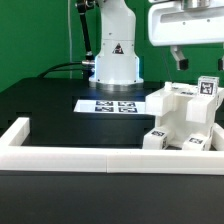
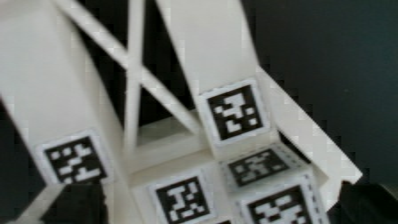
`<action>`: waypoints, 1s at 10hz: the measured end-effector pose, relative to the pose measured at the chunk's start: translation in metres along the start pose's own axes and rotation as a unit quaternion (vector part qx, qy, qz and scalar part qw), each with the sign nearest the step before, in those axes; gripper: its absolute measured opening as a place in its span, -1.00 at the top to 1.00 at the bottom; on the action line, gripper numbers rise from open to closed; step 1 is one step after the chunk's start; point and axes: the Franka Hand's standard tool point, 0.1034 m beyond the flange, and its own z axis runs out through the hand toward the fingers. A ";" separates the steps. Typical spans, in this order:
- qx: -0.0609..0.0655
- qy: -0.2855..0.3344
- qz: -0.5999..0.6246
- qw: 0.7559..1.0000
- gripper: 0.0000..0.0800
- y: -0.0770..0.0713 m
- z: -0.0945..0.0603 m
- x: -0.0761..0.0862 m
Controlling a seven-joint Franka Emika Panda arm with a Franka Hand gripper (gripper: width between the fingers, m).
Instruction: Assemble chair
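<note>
chair: partly built white stepped assembly, sits on the black table at the exterior view's right, close to the front border rail. Tags on its top and front faces. Wrist view shows it right under me: slanted white bars and tagged blocks, dark gaps between.

my gripper: hanging above the chair, apart from it, nothing touching. Jaws released, spread wide, holding nothing. Fingertips blurry at the edge of the wrist view, can't read contact there, but exterior view shows clear air.

marker board: flat on the table in front of my base, right beside the chair. Not involved.

loose parts: can't make out any separate from the assembly in these views; small tagged block at the chair's foot may be joined or loose, can't tell.

step in hand (my guess): coming down to take hold of the assembly or a part on it.

how to do it well: line my jaws up square across one white bar, not across a gap. Descend straight, slow. Keep jaws wide until both fingers flank the bar. Close on a flat face, not a tag corner.

risk: assembly near the rail, a skewed push could slide or tip it.
</note>
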 end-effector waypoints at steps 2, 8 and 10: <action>0.000 -0.007 0.008 1.000 -0.62 0.005 -0.001 0.002; -0.025 -0.018 -0.143 0.989 -0.62 0.032 -0.001 -0.025; -0.024 -0.023 -0.141 0.989 -0.62 0.044 0.000 -0.037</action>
